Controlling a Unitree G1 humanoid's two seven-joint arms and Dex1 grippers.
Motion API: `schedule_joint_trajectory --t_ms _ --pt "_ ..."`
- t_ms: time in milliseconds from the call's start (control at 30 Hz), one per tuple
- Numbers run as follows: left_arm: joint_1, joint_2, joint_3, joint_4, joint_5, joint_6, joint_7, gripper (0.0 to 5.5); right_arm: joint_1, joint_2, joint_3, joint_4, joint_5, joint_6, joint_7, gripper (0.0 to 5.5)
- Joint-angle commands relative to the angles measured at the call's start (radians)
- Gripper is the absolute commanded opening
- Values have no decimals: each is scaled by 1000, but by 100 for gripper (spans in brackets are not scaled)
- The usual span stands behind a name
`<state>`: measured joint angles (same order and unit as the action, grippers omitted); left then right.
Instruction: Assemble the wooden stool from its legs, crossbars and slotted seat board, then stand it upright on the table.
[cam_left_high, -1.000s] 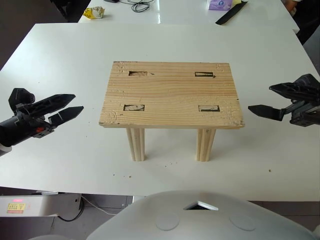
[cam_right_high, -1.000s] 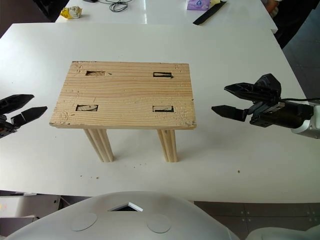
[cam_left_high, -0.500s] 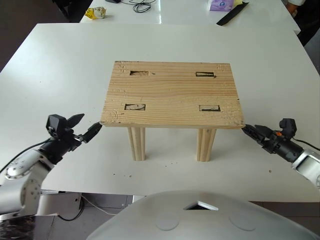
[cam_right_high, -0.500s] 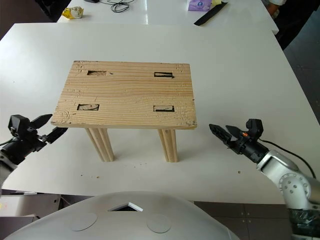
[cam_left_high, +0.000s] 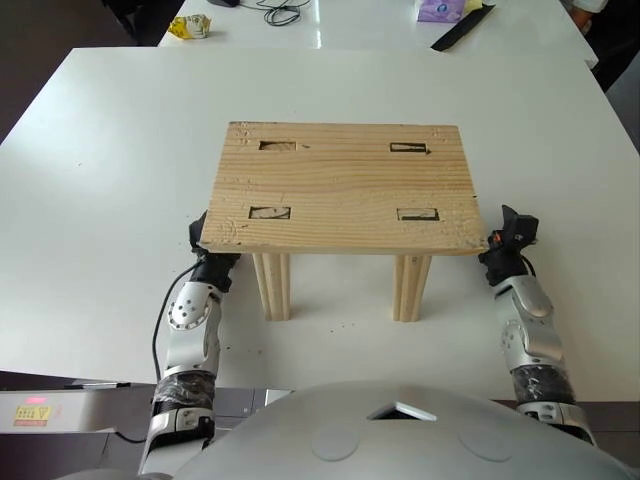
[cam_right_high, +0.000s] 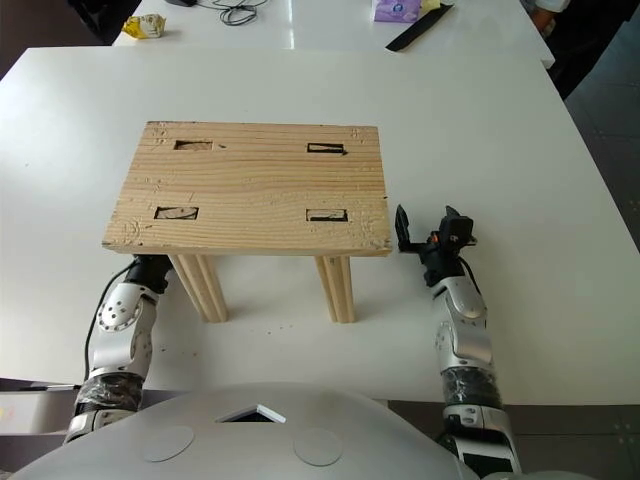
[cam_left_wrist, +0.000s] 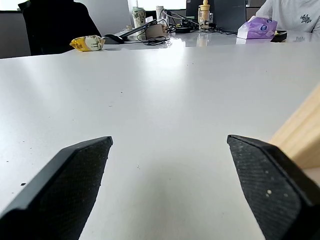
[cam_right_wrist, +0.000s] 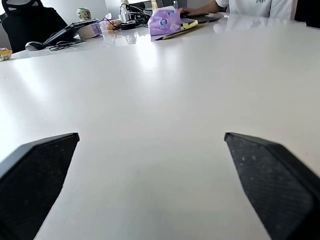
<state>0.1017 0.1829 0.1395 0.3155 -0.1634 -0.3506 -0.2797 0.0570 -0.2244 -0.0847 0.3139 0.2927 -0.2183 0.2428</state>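
The wooden stool stands upright in the middle of the white table (cam_left_high: 120, 150). Its slotted seat board (cam_left_high: 345, 185) is on top, and the front legs (cam_left_high: 272, 285) (cam_left_high: 410, 288) rest on the table. My left gripper (cam_left_high: 203, 240) lies low at the board's front left corner, partly under its edge. In the left wrist view that gripper (cam_left_wrist: 169, 142) is open over bare table, with a stool leg (cam_left_wrist: 300, 132) beside one finger. My right gripper (cam_right_high: 426, 228) sits just off the front right corner, apart from the board. It is open (cam_right_wrist: 151, 136) and holds nothing.
At the table's far side lie a yellow packet (cam_left_high: 190, 25), a purple pack (cam_left_high: 440, 10), a black flat object (cam_left_high: 462, 24) and cables (cam_left_high: 282, 12). Both forearms stretch from the near table edge toward the stool. Sawdust specks dot the table around the legs.
Both arms have dropped from mid-air at the sides and drawn in to the stool's front corners, low on the table. The stool has not moved.
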Motion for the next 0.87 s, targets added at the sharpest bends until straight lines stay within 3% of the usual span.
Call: schedule_joint_trajectory --t_ms 33,433,867 --pt "-112 -32 -13 248 55 -84 40 426 -130 40 -1 238 -58 -83 11 538" --pt "-337 -50 23 566 47 -213 101 426 -311 95 -47 570 -133 -276 -75 538" --pt "-369 -50 48 497 15 -208 97 426 -333 111 -72 570 -171 -324 -114 538"
